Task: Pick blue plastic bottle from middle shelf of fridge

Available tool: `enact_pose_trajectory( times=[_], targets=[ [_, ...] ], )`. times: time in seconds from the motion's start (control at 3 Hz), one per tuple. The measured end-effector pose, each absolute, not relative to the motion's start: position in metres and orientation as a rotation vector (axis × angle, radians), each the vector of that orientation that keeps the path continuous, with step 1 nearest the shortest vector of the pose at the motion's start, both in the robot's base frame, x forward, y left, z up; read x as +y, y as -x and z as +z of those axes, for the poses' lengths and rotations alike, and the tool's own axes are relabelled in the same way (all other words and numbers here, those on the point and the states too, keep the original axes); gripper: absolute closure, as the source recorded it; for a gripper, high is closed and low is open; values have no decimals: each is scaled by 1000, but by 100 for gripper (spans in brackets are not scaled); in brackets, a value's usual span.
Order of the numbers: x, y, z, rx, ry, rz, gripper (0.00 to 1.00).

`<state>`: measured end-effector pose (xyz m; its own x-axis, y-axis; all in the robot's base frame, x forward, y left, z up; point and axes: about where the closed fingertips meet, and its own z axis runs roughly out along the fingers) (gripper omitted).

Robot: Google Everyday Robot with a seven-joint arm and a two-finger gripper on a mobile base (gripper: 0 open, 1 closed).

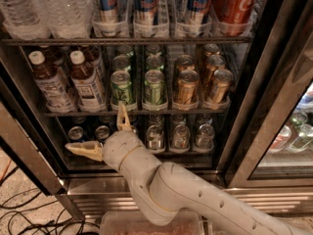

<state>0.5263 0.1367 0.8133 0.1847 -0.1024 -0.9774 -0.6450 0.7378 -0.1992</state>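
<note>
Two small bottles of dark brown drink with white caps stand at the left of the middle shelf (146,112). The right one is the blue plastic bottle (87,82), with a white label printed in blue. Beside them stand green and gold cans. My gripper (100,133) is open and empty in front of the lower shelf, below and slightly right of the bottles. One tan finger (123,117) points up to the shelf edge, the other (84,150) points left. The fridge (244,106) stands open.
Large water bottles (63,9), tall blue cans (146,4) and a red can (234,4) fill the top rack. Small dark and silver cans (180,135) fill the lower rack. A glass door (288,126) stands at right. Cables (29,214) lie on the floor.
</note>
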Motion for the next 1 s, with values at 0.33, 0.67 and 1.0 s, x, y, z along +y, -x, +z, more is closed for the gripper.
enact_pose_trajectory(
  times=[0.33,0.67,1.0],
  targets=[
    [134,-526,814,1360,667,419,0],
    [136,-517,813,1368,636,368,0],
    [166,-511,808,1421,619,306,0]
  ],
)
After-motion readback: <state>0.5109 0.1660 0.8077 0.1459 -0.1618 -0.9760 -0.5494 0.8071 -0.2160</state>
